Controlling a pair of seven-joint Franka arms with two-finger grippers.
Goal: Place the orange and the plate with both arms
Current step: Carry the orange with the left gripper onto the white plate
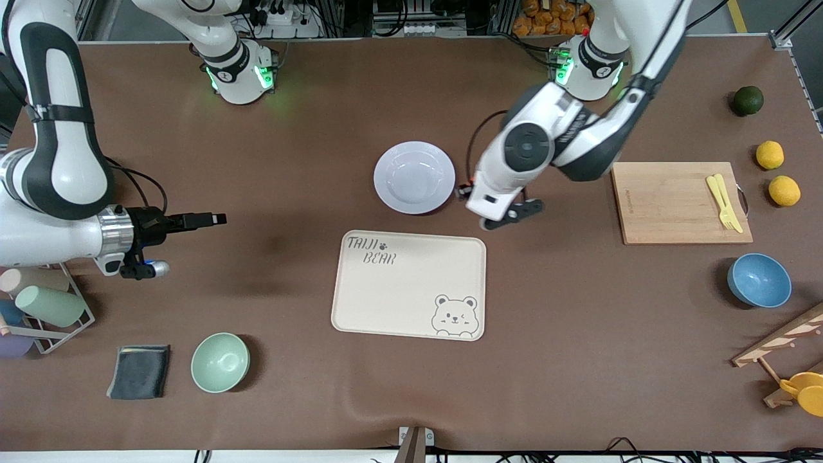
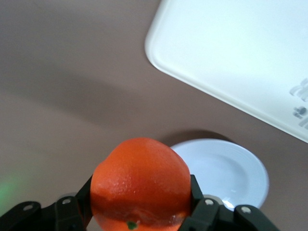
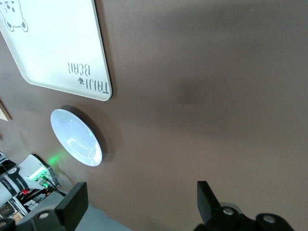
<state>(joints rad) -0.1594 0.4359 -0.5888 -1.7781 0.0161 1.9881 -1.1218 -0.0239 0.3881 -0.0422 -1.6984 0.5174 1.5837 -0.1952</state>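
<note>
While our left hand (image 2: pixel 139 211) is gripping the orange (image 2: pixel 140 185) just beside the plate (image 1: pixel 414 177), nothing is placed yet. Our right hand (image 1: pixel 193 220) is waiting wide open and empty, well apart from it over bare table (image 1: pixel 578 360).

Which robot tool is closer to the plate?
The left one. The left tool, shut on the orange, hangs right beside the plate. The right tool, open, waits over bare table toward the right arm's end.

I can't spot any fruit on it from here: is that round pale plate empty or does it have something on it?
Empty. The plate lies bare on the table beside the bear tray; the orange is clamped in the left gripper, off the plate.
</note>
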